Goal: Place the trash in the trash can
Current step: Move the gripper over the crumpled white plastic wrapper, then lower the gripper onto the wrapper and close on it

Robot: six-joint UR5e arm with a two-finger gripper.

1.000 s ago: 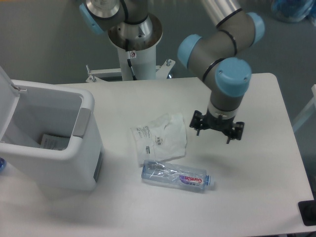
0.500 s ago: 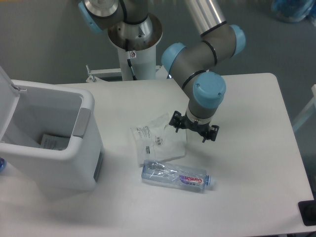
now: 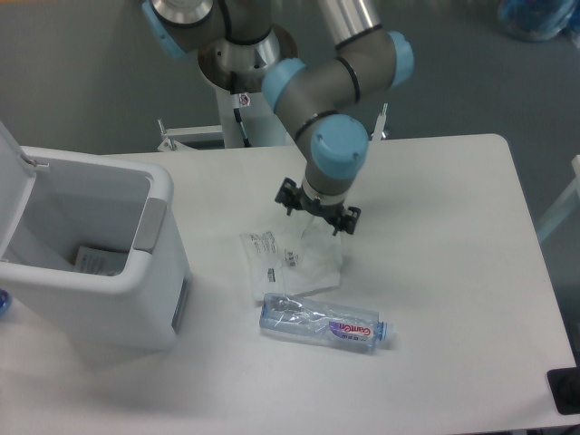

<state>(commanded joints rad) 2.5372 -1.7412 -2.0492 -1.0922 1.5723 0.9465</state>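
the plastic bag (image 3: 292, 261) lies directly beneath the tool (image 3: 317, 210), its fingers spread.

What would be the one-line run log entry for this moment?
gripper: over bag, holding nothing | bottle: lying on table | bin: lid open

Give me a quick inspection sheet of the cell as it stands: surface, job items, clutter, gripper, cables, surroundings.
Surface: white table, rounded corners, looks clean.
Job's things: plastic bag flat mid-table; water bottle on its side just in front of the bag; trash can at the table's left, lid up, paper scrap inside.
Clutter: nothing seen.
Gripper: gripper above the bag's far edge, holding nothing; jaws open.
Cables: one dark cable at the arm's pedestal.
Surroundings: grey floor; blue object top right; black item bottom right.
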